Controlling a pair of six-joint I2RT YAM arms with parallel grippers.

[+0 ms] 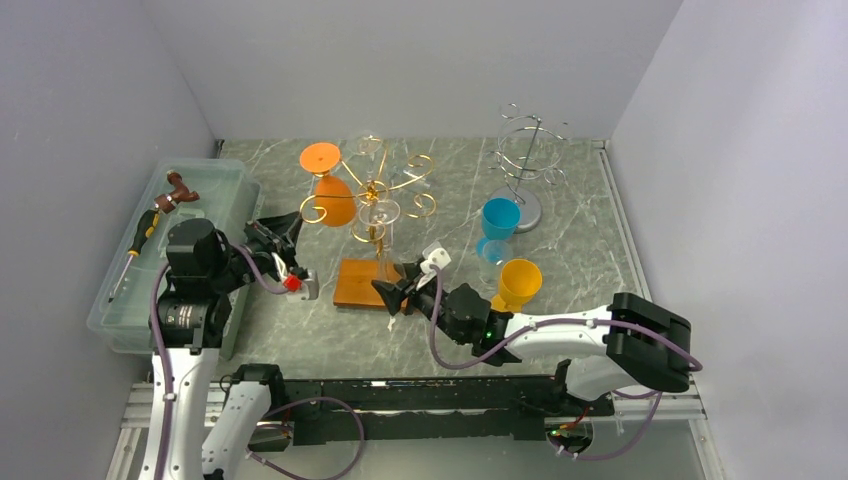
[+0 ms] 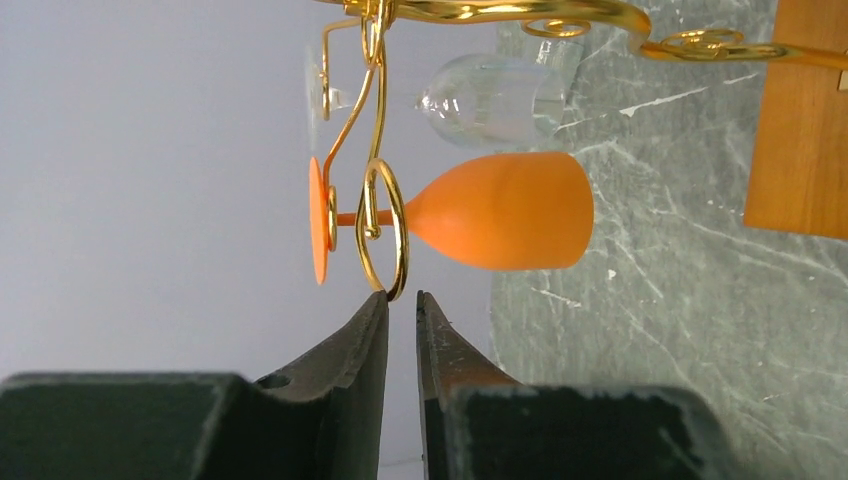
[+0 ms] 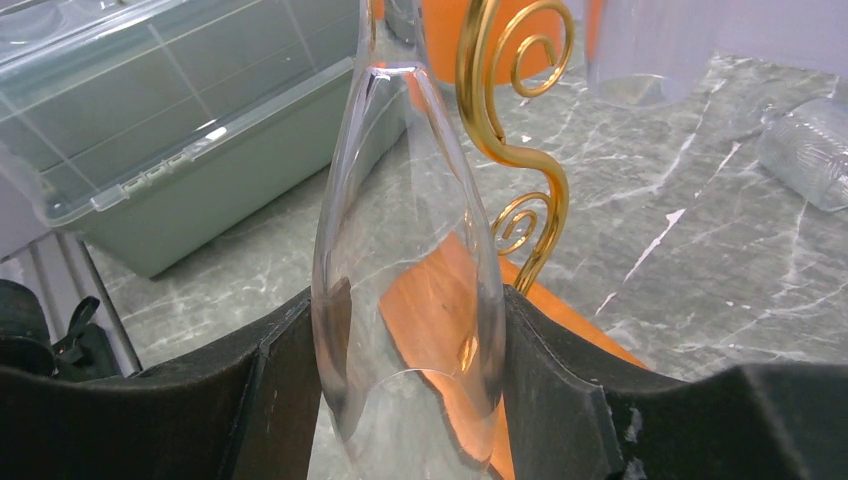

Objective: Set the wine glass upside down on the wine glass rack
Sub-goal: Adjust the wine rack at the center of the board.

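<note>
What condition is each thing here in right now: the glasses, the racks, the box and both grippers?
Orange wine glass: hanging upside down on the gold rack.
Clear wine glass: upside down, bowl clamped in the right gripper.
Left gripper: almost closed, tips at a loop of that rack; grip unclear.
Blue glass: upright on the table.
Yellow glass: upright on the table.
Silver rack: standing, no glasses.
Plastic box: lid on.

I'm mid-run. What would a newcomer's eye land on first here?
First, the orange wine glass hanging upside down on the gold rack at the table's centre. Next, the right claw clamped on a clear wine glass at the rack's near side.
</note>
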